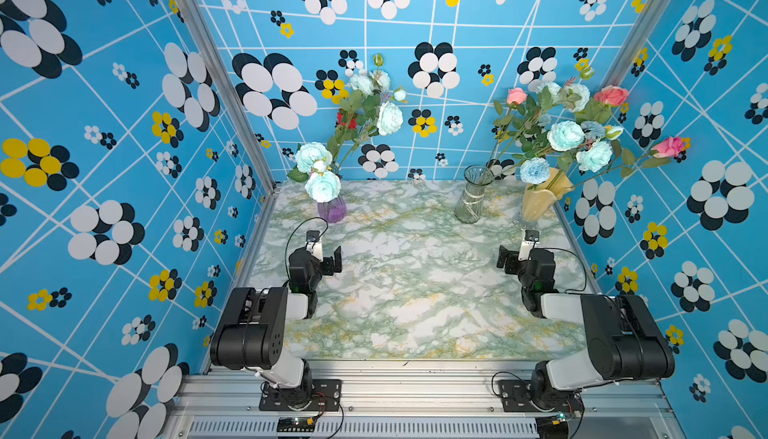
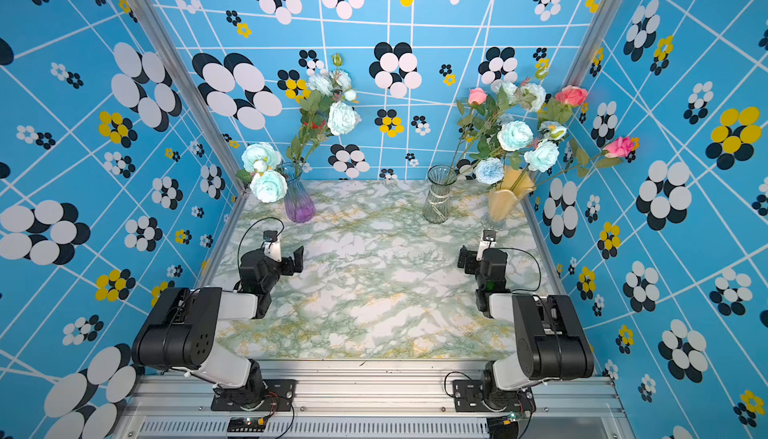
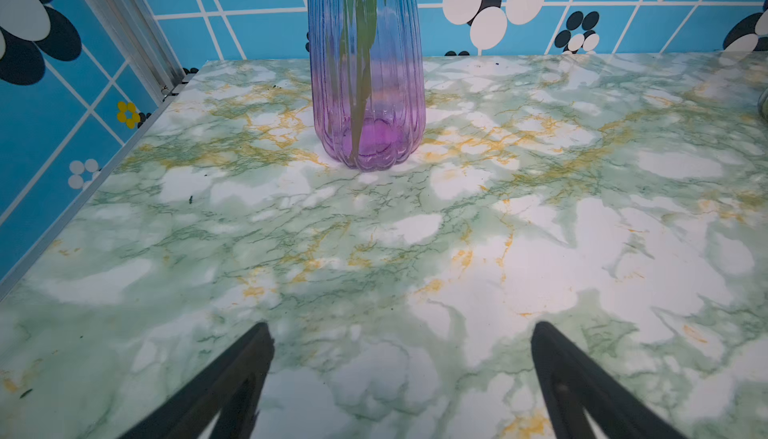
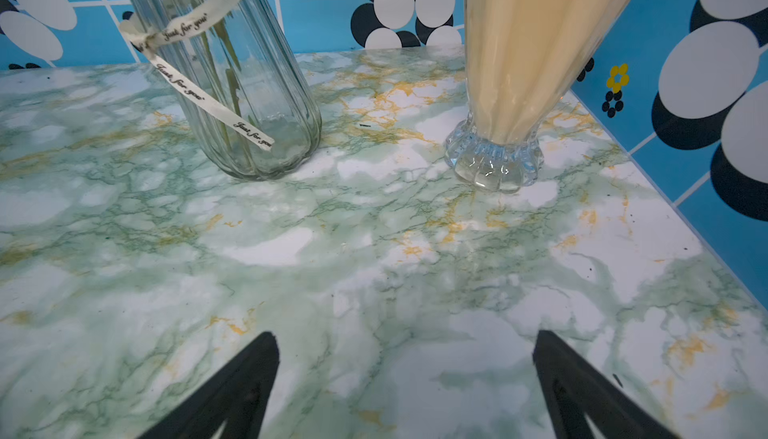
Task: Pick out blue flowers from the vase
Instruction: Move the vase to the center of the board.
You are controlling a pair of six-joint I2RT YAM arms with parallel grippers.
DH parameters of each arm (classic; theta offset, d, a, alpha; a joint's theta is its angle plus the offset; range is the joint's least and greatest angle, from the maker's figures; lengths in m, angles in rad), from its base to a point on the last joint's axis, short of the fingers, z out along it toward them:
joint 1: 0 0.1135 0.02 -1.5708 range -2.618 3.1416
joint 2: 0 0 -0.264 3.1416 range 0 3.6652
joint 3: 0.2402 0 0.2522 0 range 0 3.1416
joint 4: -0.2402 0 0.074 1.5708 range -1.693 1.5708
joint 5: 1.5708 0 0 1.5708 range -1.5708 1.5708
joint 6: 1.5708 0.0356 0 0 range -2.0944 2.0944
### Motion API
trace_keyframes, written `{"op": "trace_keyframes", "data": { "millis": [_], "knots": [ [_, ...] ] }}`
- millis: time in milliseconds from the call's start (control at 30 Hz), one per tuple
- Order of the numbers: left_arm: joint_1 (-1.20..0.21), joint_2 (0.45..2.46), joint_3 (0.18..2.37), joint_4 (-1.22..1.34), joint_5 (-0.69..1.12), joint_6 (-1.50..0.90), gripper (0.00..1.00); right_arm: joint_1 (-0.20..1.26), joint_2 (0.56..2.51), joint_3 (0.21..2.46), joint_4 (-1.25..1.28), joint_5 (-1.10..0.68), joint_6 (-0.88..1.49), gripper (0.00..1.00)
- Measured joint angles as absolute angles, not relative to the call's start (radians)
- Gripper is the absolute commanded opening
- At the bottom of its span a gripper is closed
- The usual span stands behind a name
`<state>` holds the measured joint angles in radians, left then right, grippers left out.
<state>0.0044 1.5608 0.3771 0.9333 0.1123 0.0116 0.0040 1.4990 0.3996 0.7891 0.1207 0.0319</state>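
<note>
Pale blue flowers (image 1: 323, 185) stand with a red rose (image 1: 347, 121) in a purple glass vase (image 1: 331, 208) at the back left; my left wrist view shows that vase (image 3: 365, 83) with green stems inside. More blue flowers (image 1: 565, 135) share a cream vase (image 1: 540, 200) with pink roses (image 1: 611, 95) at the back right. My left gripper (image 1: 326, 256) is open and empty, low over the table in front of the purple vase. My right gripper (image 1: 517, 254) is open and empty in front of the cream vase (image 4: 536, 42).
A clear ribbed glass vase (image 1: 471, 200) with a cream ribbon (image 4: 195, 87) and a few green stems stands just left of the cream vase. Blue patterned walls close the marble-look table (image 1: 415, 291) on three sides. Both arm bases sit on the front rail.
</note>
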Motion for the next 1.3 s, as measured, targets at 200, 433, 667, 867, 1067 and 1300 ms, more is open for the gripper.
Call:
{"op": "trace_keyframes", "data": {
  "millis": [200,433,667,867,1067,1300],
  "knots": [
    [0.004,1.561,0.377,0.934,0.112,0.012,1.00,0.004,1.499,0.400,0.789,0.120,0.030,0.99],
    [0.004,1.561,0.377,0.934,0.112,0.012,1.00,0.006,1.499,0.400,0.790,0.117,0.025,0.99],
    [-0.049,1.561,0.364,0.955,-0.036,0.012,0.99,0.011,1.479,0.400,0.772,0.116,0.014,0.99],
    [-0.073,1.561,0.354,0.975,-0.118,0.013,1.00,0.014,1.346,0.390,0.730,0.127,0.015,0.99],
    [-0.084,1.561,0.344,0.999,-0.155,0.020,1.00,0.015,1.395,0.389,0.734,0.132,0.014,0.99],
    [-0.133,1.473,0.300,0.984,-0.262,0.035,1.00,0.015,1.333,0.408,0.596,0.163,0.045,0.99]
  ]
}}
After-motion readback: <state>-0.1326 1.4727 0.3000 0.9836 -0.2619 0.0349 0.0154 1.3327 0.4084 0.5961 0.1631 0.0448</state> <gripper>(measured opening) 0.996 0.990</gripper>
